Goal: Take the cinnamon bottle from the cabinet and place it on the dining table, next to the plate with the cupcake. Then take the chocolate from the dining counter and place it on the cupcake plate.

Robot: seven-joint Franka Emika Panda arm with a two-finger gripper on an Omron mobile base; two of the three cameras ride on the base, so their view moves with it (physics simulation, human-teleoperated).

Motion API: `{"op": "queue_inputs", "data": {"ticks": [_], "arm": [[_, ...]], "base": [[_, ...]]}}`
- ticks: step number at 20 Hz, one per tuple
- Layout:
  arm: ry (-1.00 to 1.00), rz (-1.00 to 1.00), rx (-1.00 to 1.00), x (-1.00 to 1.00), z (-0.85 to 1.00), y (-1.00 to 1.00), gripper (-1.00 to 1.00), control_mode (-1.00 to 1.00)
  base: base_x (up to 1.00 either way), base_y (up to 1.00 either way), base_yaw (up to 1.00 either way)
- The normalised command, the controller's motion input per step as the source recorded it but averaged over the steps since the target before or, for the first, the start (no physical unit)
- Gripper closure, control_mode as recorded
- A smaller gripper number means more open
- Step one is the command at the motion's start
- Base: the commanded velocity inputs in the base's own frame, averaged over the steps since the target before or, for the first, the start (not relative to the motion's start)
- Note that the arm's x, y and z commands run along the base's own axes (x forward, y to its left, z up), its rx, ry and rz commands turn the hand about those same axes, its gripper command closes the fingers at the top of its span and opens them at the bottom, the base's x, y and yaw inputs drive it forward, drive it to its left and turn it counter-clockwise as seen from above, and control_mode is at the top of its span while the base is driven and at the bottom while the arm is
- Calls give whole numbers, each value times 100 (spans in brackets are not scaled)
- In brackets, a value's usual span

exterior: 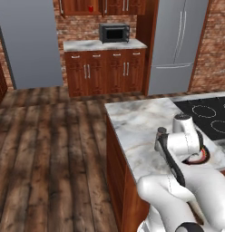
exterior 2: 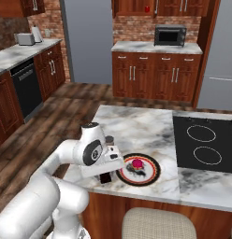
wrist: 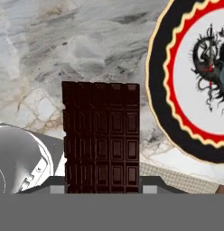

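Dark chocolate between tool tips, no label, beside plate.

Light: even and soft in both base views; no single source visible; brick walls and wooden floor evenly lit
Shadows: faint; thin dark patch under the plate rim on the marble counter; darker tone beneath the counter overhang
Glare: pale sheen on the floor planks left of the counter; dull reflection on the fridge doors beyond the counter
Sharpness: base views low-resolution, edges jagged; hand view coarse, chocolate squares slightly soft, marble veins smeared
Distortion: none noticeable at edges; no depth blur
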Motion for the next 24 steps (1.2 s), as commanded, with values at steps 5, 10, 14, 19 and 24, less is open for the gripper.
{"op": "queue_inputs", "data": {"ticks": [5,10,14,19,24], "arm": [[0,0,0,24,38,-83,100,-100],[0,0,0,51,6,-46,100,-100],[0,0,0,59,0,-6,100,-100],[0,2,0,25,-12,-5,100,-100],[0,3,0,14,-25,-10,100,-100]], "base": [[0,0,0],[0,0,0],[0,0,0],[0,0,0],[0,0,0]]}}
